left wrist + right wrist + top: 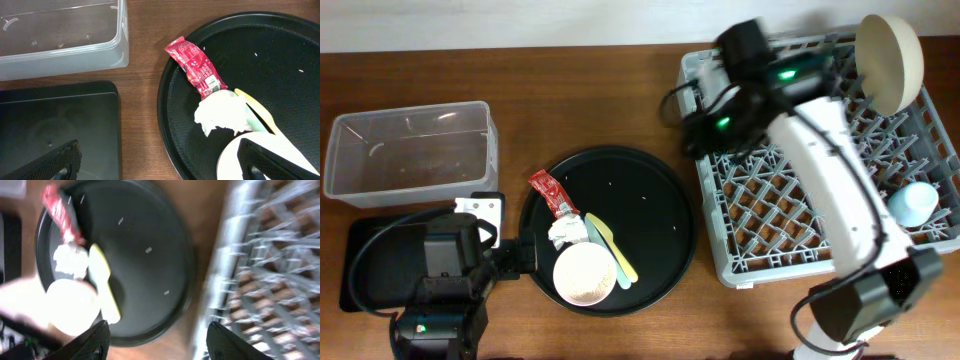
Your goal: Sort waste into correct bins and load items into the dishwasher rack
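With the cream plate-bowl (pixel 892 55) and light blue cup (pixel 917 203) sitting in the dishwasher rack (pixel 740 272), I'm reading this as tray clearing. The left gripper (pixel 157 150) and right gripper (pixel 157 332) are hanging spread and empty, so I'm expecting a low pinch on the red sauce packet (pixel 195 67) lying across the round tray (pixel 645 235) rim.

A large round black tray (pixel 640 250) lies flat on the brown wood-grain bench (pixel 600 100), with a pale wall strip (pixel 520 20) bordering the bench's far edge.
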{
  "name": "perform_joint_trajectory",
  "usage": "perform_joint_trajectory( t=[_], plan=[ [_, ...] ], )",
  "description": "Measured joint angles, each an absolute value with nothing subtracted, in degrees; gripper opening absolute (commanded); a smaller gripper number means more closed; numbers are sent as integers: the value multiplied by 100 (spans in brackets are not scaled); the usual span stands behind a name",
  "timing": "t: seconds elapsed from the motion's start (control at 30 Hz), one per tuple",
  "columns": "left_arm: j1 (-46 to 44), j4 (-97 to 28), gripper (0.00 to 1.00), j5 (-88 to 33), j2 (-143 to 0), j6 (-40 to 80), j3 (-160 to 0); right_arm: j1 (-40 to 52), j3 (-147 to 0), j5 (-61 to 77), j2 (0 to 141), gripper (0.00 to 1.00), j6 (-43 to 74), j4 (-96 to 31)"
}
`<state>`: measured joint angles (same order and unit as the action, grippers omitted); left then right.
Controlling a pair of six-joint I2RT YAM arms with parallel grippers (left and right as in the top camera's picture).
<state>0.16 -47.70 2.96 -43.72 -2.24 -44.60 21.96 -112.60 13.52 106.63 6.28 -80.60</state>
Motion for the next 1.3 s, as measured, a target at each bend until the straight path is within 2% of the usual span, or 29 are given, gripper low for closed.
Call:
perform_joint_trajectory(
  t=[0.17,0.33,0.4,0.43,0.5,0.67,0.73,0.9,1.03,1.17,1.3],
  plan=[
    [16,-4775,99,296,-4372,-224,-4460,2947,-10315,1466,10965,65,624,-7590],
    [16,-4777,99,296,-4372,-224,-4460,3074,-9640,1494,11034,65,620,-7061],
    [16,-4775,99,296,-4372,-222,-4460,3085,-9574,1669,11034,58,471,-6796],
    [16,-4777,99,296,-4372,-222,-4460,3103,-9533,1848,11034,58,427,-6637],
    [16,-4775,99,296,-4372,-222,-4460,3183,-9395,1973,11026,53,451,-6077],
    [16,-4775,99,296,-4372,-222,-4460,3686,-8833,2171,11030,53,858,-4493],
    [16,-4775,99,296,-4372,-224,-4460,3887,-8665,2220,11032,58,1057,-4320],
    [16,-4775,99,296,-4372,-224,-4460,4077,-8600,2263,11032,57,1433,-4755],
    [16,-4775,99,296,-4372,-224,-4460,4047,-8595,1920,11032,68,1675,-4987],
    [14,-4775,99,296,-4372,-224,-4460,3850,-8595,1610,11032,76,1627,-5000],
    [16,-4775,99,296,-4372,-224,-4460,3566,-8604,1455,11032,76,1111,-5022]
  ],
)
